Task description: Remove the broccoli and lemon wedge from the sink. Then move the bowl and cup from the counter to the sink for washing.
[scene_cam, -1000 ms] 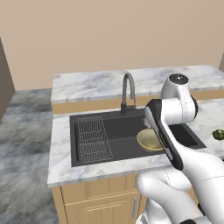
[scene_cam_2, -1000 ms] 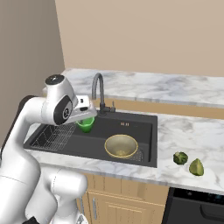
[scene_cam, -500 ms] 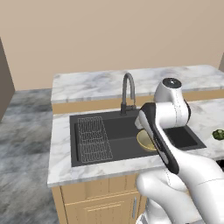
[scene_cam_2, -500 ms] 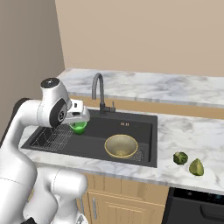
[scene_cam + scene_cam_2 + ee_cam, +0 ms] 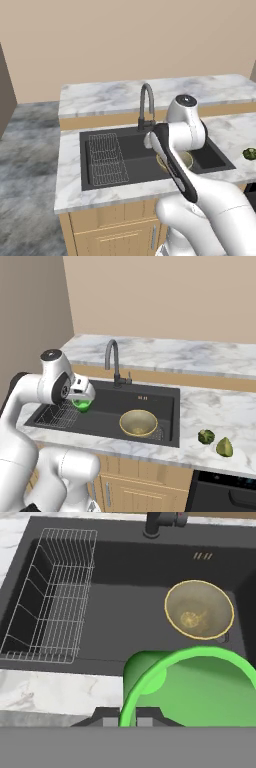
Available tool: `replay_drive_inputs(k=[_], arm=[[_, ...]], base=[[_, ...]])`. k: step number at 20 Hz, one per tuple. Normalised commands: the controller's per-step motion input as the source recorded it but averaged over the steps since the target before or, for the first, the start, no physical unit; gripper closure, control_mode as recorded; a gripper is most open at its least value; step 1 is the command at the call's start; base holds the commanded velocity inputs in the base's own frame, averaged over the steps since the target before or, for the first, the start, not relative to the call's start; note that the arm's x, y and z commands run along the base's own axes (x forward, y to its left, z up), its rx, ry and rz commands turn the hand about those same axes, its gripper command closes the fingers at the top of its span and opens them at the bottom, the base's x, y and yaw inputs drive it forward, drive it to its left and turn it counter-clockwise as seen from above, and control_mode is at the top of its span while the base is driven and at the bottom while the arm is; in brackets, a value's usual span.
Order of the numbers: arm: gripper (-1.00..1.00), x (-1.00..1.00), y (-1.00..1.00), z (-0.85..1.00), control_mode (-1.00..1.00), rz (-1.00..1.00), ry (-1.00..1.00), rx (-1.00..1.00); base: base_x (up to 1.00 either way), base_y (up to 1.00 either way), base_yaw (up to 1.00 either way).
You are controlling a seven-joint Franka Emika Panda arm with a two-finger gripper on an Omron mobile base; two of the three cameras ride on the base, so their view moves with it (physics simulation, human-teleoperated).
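Room: a kitchen with tan walls and a white marble bench (image 5: pixel 210 401) over light wooden cabinets; a second marble run lies behind it at twelve o'clock.
Sink: the black sink (image 5: pixel 165 393) is sunk into the bench, its wire rack (image 5: pixel 50 597) at nine o'clock and the curved faucet (image 5: pixel 114 358) at the back rim, at twelve.
Hand: my hand (image 5: pixel 80 393) hangs over the rack end of the basin and is clamped on the cup (image 5: pixel 80 404), the fingers together on its wall. I hold it from above so that it can go straight down.
Cup: bright green, carried above the basin floor and not yet set down; in the hand view its open rim tips toward the camera at five o'clock.
Bowl: the tan-yellow bowl (image 5: pixel 138 422) already sits upright on the sink floor, by the drain, at about three o'clock of the cup.
Broccoli: the broccoli (image 5: pixel 206 436) lies on the bench at three o'clock of the sink, out of the basin as the task asks.
Lemon wedge: the lemon wedge (image 5: pixel 224 447) rests just beside the broccoli, further toward three o'clock.
Step in hand: my judgement is that this is the last one; lowering the cup clear of bowl and rack is what remains.
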Motion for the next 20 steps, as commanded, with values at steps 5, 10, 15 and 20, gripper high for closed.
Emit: replay_drive_inputs(k=[5,10,15,20], arm=[[1.00,0.16,0.17,-0.22,-1.00,-0.14,0.00,0.07],[1.00,0.23,0.13,-0.24,-1.00,-0.12,0.00,0.10],[1.00,0.25,0.15,-0.25,-1.00,-0.12,0.00,0.10],[1.00,0.25,0.09,-0.24,-1.00,-0.13,0.01,0.11]], base=[[0.00,0.00,0.00],[0.00,0.00,0.00],[0.00,0.00,0.00],[0.00,0.00,0.00]])
